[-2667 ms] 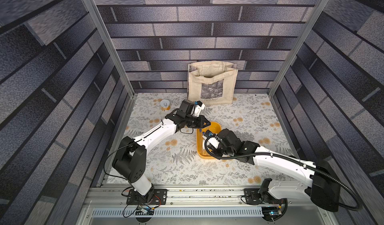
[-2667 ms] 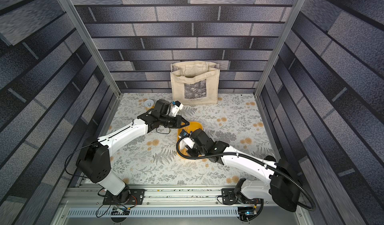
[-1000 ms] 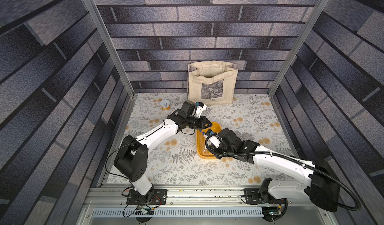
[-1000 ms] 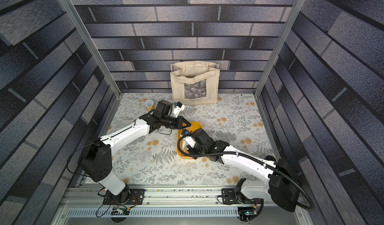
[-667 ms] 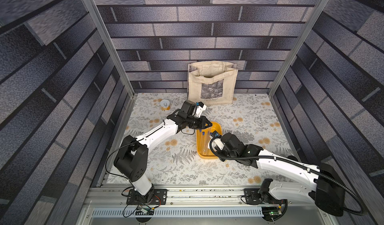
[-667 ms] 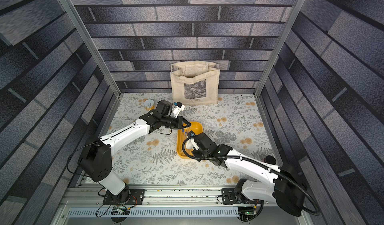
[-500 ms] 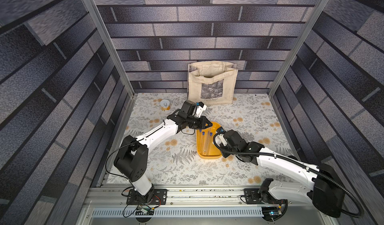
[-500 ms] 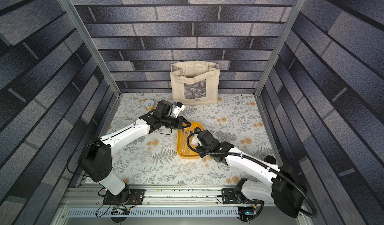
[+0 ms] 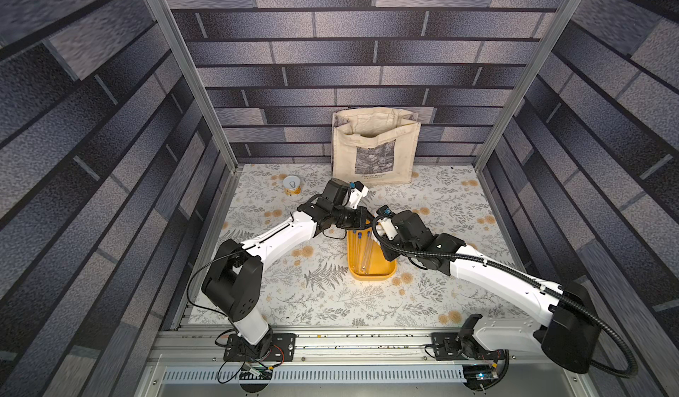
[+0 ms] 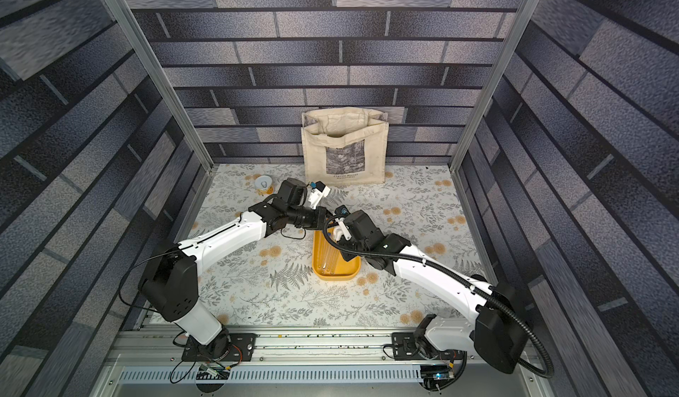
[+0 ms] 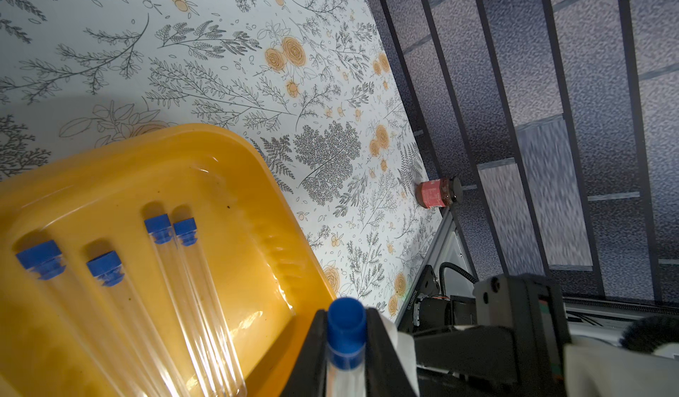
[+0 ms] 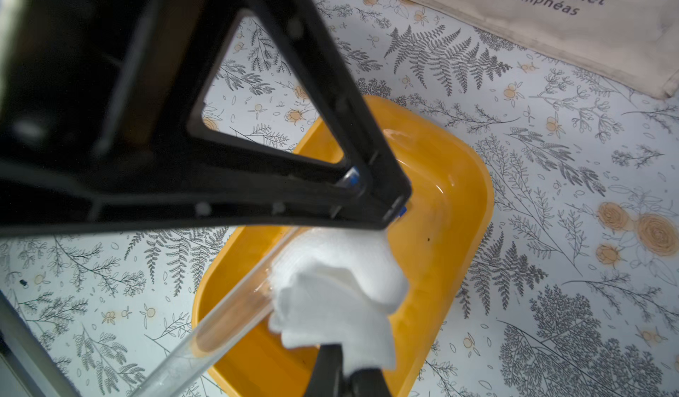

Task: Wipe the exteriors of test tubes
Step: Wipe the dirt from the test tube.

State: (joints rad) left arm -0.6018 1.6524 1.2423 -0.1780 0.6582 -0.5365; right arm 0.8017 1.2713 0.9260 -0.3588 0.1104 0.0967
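The yellow-orange plastic tray [image 9: 372,276] sits mid-table, under the work. Above its far end the left gripper [image 11: 345,321] and right gripper [image 12: 347,365] meet, both closed. The left clamps the blue-capped end of one clear slim test tube [image 12: 227,303], apparently to steady it. Four more test tubes [image 11: 172,266] lie side by side in the tray. The right pinches a small white folded cloth [image 12: 338,281] against the held glass for wiping.
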